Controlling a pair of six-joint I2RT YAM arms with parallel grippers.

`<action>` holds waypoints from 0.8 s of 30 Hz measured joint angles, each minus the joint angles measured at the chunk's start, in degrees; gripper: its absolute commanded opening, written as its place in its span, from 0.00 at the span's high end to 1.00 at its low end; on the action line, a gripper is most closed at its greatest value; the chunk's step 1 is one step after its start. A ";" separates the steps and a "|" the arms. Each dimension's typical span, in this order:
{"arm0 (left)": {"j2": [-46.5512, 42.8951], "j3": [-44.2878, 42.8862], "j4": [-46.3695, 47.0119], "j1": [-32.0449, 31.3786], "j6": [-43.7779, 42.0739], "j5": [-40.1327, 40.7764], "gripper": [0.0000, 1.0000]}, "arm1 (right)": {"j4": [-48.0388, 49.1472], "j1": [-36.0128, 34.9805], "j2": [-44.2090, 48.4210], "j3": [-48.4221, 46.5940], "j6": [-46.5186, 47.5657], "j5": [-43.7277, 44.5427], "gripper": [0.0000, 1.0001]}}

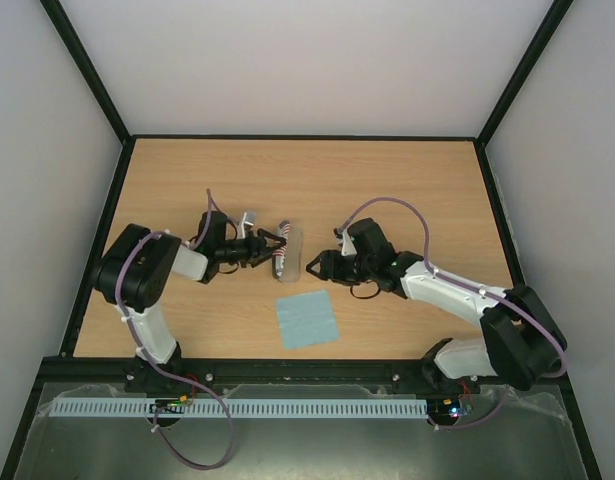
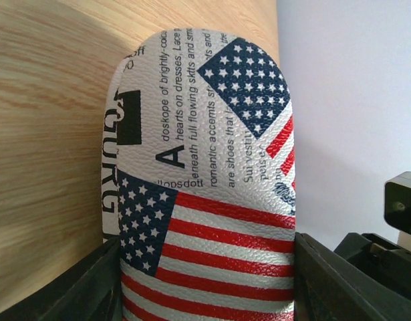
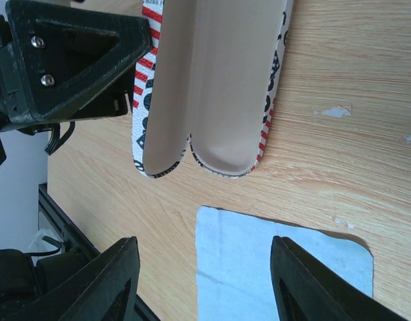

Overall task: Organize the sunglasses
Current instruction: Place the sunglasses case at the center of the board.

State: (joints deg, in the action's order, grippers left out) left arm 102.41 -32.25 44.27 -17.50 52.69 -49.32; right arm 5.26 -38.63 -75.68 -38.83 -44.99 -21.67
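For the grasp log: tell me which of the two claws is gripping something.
The left claw: it clamps the flag-print case from both sides. The right claw stands open, holding nothing.

Left arm (image 1: 157, 335), right arm (image 1: 442, 290): white link shells, black joint housings. Lilac cable (image 1: 387, 200) on each, white ties. Left tool (image 1: 271, 248) black; finger (image 3: 78, 67) with triangular cut-out, two silver screws (image 3: 41, 61).

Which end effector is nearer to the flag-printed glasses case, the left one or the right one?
Left. The left end effector grips the case between its fingers. The right end effector is open, apart from the case, on its opposite side.
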 measured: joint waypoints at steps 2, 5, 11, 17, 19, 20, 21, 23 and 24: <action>2.03 -0.61 2.49 0.24 0.63 -1.07 0.22 | 0.11 0.02 -0.37 0.00 0.07 -0.26 0.45; 3.74 -1.29 4.28 0.63 0.52 -1.36 0.13 | 0.26 0.07 -0.85 0.00 0.24 -0.63 0.45; 3.96 -1.99 2.95 1.55 -1.22 -1.27 0.07 | 0.48 0.26 -1.66 0.00 0.83 -1.05 0.45; 2.82 -2.69 -0.07 2.73 -3.28 -1.27 0.01 | 0.57 0.55 -3.39 -0.66 1.27 -1.29 0.45; 2.23 -2.78 -0.90 3.21 -3.80 -1.25 0.01 | 0.55 0.55 -3.96 -1.31 1.51 -1.40 0.45; 1.95 -2.86 -1.38 3.48 -4.02 -1.25 0.01 | 0.52 0.55 -4.22 -1.73 1.64 -1.49 0.45; 1.79 -3.04 -1.81 3.65 -4.17 -1.25 0.01 | 0.52 0.55 -4.46 -2.10 1.79 -1.51 0.45; 1.36 -3.54 -2.93 4.09 -4.68 -1.22 0.01 | 0.50 0.55 -4.96 -2.86 2.16 -1.64 0.45; 0.92 -3.58 -3.50 4.42 -4.87 -1.20 0.01 | 0.44 0.57 -5.25 -3.23 2.38 -1.68 0.45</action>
State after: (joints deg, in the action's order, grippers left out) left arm 103.33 -35.83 40.77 -13.08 47.81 -50.52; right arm 5.69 -38.06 -80.93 -42.06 -42.61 -23.35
